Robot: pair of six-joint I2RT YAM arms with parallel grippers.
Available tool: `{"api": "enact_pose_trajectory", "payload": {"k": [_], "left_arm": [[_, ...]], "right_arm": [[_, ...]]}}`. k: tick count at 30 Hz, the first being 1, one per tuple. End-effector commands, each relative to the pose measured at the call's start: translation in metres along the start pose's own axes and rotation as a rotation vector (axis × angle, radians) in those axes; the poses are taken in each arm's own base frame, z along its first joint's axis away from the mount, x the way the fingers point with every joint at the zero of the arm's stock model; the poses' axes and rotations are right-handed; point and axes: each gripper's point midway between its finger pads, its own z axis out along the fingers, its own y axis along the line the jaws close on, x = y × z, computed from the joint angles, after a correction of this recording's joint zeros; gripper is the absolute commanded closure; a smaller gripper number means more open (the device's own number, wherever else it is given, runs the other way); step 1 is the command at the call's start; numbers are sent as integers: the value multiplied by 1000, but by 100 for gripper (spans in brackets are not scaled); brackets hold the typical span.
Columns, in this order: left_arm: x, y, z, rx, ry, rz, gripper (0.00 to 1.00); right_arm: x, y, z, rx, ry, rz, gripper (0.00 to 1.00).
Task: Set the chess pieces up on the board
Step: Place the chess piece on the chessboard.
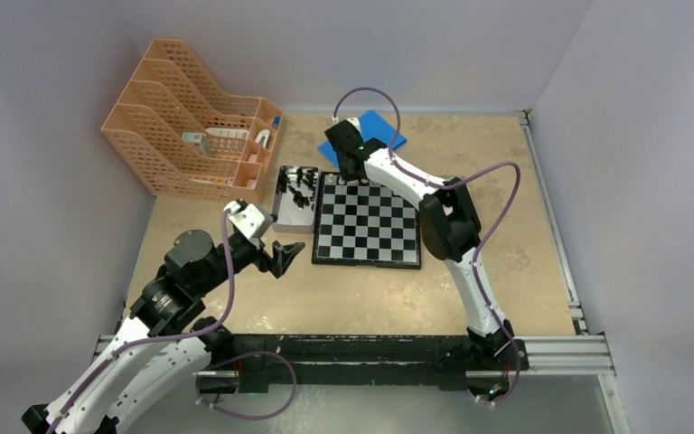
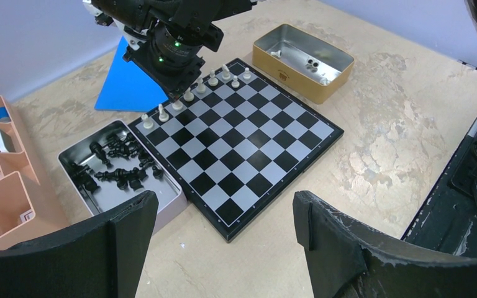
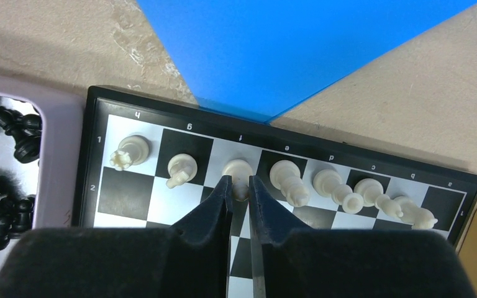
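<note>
Right gripper [image 3: 239,186] has its jaws nearly together about the white piece [image 3: 238,167] on the back-rank f square of the board [image 3: 119,197], grip or release not determinable; advisable to part fully and rise straight, sparing the neighbouring pieces [image 3: 286,177], while the left gripper [image 2: 223,202] hangs wide apart, empty.

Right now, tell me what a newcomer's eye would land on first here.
The black-and-white board sits mid-table, with a row of white pieces along its far edge. The right hand pinches one white piece in that row. Black pieces lie heaped in a grey tray beside the board.
</note>
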Motion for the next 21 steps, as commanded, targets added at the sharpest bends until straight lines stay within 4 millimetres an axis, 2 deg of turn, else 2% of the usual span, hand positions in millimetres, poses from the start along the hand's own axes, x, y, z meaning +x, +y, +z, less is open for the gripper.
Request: {"api": "enact_pose_trajectory", "payload": {"k": [1, 10, 21], "left_arm": [[-5, -1, 1, 9, -21, 9, 20], [-5, 0, 1, 8, -23, 9, 20], [-6, -1, 1, 10, -24, 8, 20]], "right_arm": [[-6, 3, 2, -19, -10, 19, 84], [-4, 4, 4, -23, -3, 21, 76], [-18, 4, 0, -28, -29, 28, 76]]}}
